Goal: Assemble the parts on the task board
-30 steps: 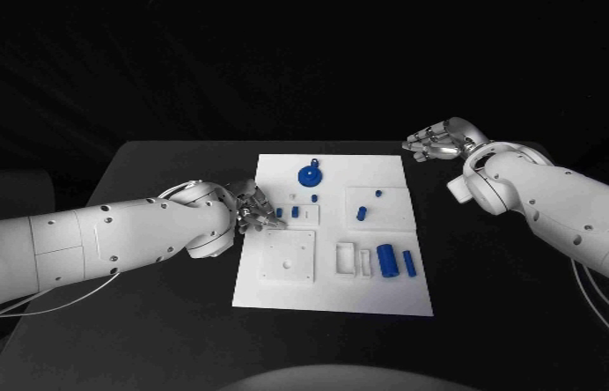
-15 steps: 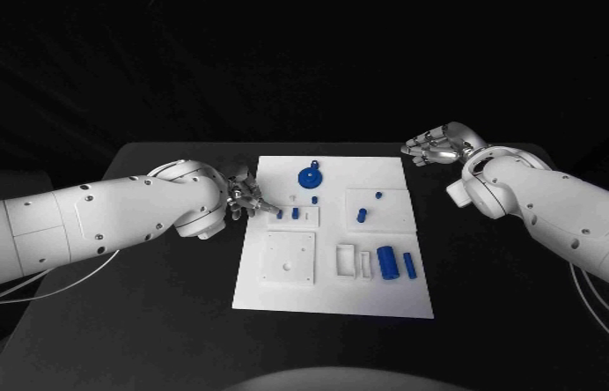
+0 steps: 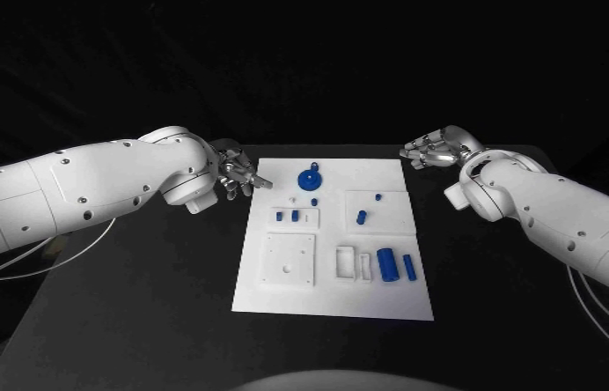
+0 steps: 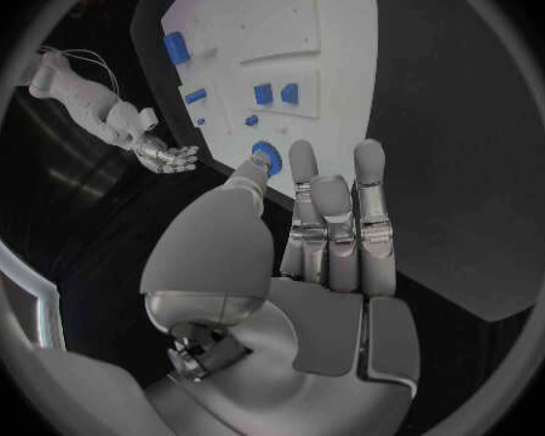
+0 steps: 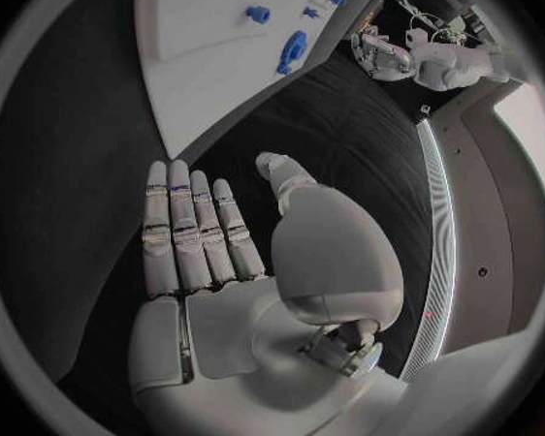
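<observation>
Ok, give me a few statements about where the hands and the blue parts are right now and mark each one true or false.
1. The left hand holds a blue part. False: it holds nothing, fingers apart.
2. The right hand is beside the task board's far right corner. True.
3. The round blue part lies near the board's far edge. True.
4. The large blue cylinder lies off the board on the black table. False: it lies on the board.

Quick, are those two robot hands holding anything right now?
Left hand: open, fingers straight, holding nothing.
Right hand: open, fingers straight, holding nothing.
</observation>
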Tool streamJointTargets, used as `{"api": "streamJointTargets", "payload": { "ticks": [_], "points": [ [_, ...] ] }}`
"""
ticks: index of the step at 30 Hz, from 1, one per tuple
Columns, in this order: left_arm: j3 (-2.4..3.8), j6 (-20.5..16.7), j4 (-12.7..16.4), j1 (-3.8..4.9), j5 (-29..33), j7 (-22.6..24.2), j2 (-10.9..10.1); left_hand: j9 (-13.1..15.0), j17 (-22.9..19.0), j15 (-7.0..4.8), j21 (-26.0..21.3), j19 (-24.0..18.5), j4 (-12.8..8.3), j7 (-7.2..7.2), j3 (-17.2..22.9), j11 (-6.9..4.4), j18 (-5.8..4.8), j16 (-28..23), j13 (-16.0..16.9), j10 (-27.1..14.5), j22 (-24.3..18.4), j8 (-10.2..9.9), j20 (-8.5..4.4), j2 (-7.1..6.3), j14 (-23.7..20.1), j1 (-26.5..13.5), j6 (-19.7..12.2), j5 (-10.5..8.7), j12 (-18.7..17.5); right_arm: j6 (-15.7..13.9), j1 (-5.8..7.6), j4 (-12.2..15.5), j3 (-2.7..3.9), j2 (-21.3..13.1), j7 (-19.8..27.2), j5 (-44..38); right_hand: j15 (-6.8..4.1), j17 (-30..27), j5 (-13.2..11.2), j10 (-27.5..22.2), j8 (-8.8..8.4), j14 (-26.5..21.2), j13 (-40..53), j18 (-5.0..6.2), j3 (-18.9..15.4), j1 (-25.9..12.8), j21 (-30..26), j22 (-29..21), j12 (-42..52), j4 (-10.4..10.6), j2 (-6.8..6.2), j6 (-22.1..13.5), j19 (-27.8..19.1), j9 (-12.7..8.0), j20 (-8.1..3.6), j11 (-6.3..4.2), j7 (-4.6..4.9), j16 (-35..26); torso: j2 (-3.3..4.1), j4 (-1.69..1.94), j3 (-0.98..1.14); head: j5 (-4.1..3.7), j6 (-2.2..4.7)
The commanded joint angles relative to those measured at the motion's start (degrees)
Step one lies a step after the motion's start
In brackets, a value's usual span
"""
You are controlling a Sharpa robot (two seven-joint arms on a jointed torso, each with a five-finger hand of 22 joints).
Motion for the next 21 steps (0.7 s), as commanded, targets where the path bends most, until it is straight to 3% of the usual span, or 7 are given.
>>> {"api": "streamJointTargets", "payload": {
  "ticks": [1,5,8,12,16,19,21],
  "points": [
    [0.11,3.0,-0.1,0.25,2.5,4.3,0.5,-1.8,-0.8,0.61,-1.6,-1.1,-1.6,0.94,-0.5,0.89,0.00,-2.3,-1.0,-1.4,-1.0,-1.9,0.57,1.00,-1.7,1.3,-1.0,0.88,-2.2,0.9,-0.03,-0.2,0.00,0.1,0.5,-0.1,-0.04,-0.1,0.2,-0.4,-0.13,-0.3,-0.1,-0.36,0.1,0.2,0.0,-0.1,0.2,-0.3,-0.11,0.0,-0.1,0.0,0.00,0.04,0.47,-0.1,0.03,-0.01,0.00,-0.26,0.09],
    [0.07,-1.8,-0.5,0.36,-0.5,10.9,1.9,-6.1,-4.0,2.54,-6.9,-3.9,-4.5,2.69,-0.1,2.88,0.06,-9.6,-4.3,-6.1,-5.1,-5.3,2.38,1.98,-5.5,6.2,-2.0,1.25,-9.3,0.9,-0.04,-0.3,0.00,0.2,0.5,0.0,-0.04,-0.1,0.2,-0.4,-0.13,-0.3,-0.1,-0.36,0.2,0.2,0.0,-0.1,0.2,-0.3,-0.09,0.0,-0.1,0.0,-0.01,0.04,0.46,-0.1,-0.03,0.13,0.05,-0.31,0.17],
    [-0.23,-6.3,-1.2,0.32,-2.8,15.2,3.3,-11.3,-5.7,3.45,-9.6,-3.3,-6.8,3.60,2.0,3.99,0.89,-13.8,-4.6,-7.5,-7.9,-9.9,3.29,2.35,-5.1,10.0,1.0,0.89,-15.4,0.9,-0.04,-0.3,0.00,0.2,0.6,0.0,-0.07,-0.1,0.1,-0.4,-0.15,-0.3,-0.1,-0.35,0.3,0.3,0.0,-0.1,0.2,-0.4,0.00,0.0,-0.1,-0.1,-0.02,0.03,0.46,0.0,0.01,0.06,0.03,-0.39,0.29],
    [-1.37,-11.2,-2.5,0.14,-6.5,19.7,5.2,-14.3,-6.0,3.80,-10.3,-2.9,-8.9,3.68,3.6,4.67,1.44,-15.5,-4.8,-8.2,-8.4,-13.8,3.62,2.18,-4.4,12.4,4.1,-5.21,-20.1,0.3,-0.04,-0.4,0.00,0.4,0.7,0.0,-0.06,-0.1,-0.3,-0.4,-0.15,-0.3,-0.1,-0.37,1.1,0.4,0.0,-0.1,0.1,-0.9,0.04,0.0,-0.2,-0.1,-0.04,-0.04,0.45,-0.1,0.03,-0.08,0.01,-0.34,0.32],
    [-2.87,-14.1,-4.0,-0.50,-10.5,26.2,7.1,-15.9,-5.7,4.10,-9.9,-2.8,-11.0,3.89,4.2,5.40,2.38,-16.1,-4.8,-8.5,-6.9,-17.8,3.94,2.14,-3.9,14.2,7.6,-6.87,-23.5,0.0,-0.03,-0.4,0.00,0.6,0.8,0.1,-0.14,-0.1,-0.8,-0.2,-0.15,-0.3,-0.1,-0.40,2.6,0.0,0.0,-0.1,-0.1,-1.4,-0.08,0.1,-0.1,-0.1,-0.09,-0.15,0.40,-0.1,0.03,0.02,0.01,-0.57,0.36],
    [-3.36,-14.8,-4.9,-1.22,-13.2,31.4,8.4,-16.2,-5.2,4.06,-9.2,-2.8,-12.1,3.62,3.9,5.38,2.81,-16.5,-4.8,-8.7,-4.9,-20.4,4.03,3.37,-3.1,14.5,10.1,-8.87,-23.5,-0.1,-0.03,-0.5,0.01,0.8,0.8,0.1,-0.11,-0.1,-0.8,-0.2,-0.16,-0.3,-0.1,-0.40,2.8,-0.1,0.0,-0.1,-0.2,-1.6,-0.11,0.1,-0.1,-0.1,-0.09,-0.11,0.40,-0.1,0.12,-0.06,-0.05,-0.64,0.42],
    [-3.53,-14.9,-5.6,-1.70,-15.6,33.7,9.3,-16.1,-5.1,4.24,-9.1,-2.6,-12.5,3.54,3.6,5.76,3.00,-16.6,-4.8,-10.2,-4.6,-20.6,4.08,3.46,-2.9,14.6,10.4,-9.09,-23.5,-0.2,-0.03,-0.3,0.01,0.9,0.9,0.1,-0.08,-0.1,-0.8,-0.2,-0.16,-0.3,-0.1,-0.40,2.8,-0.2,0.0,-0.1,-0.2,-1.6,-0.11,0.1,-0.1,-0.1,-0.09,-0.05,0.43,-0.1,0.10,-0.13,-0.07,-0.77,0.43]
  ]
}}
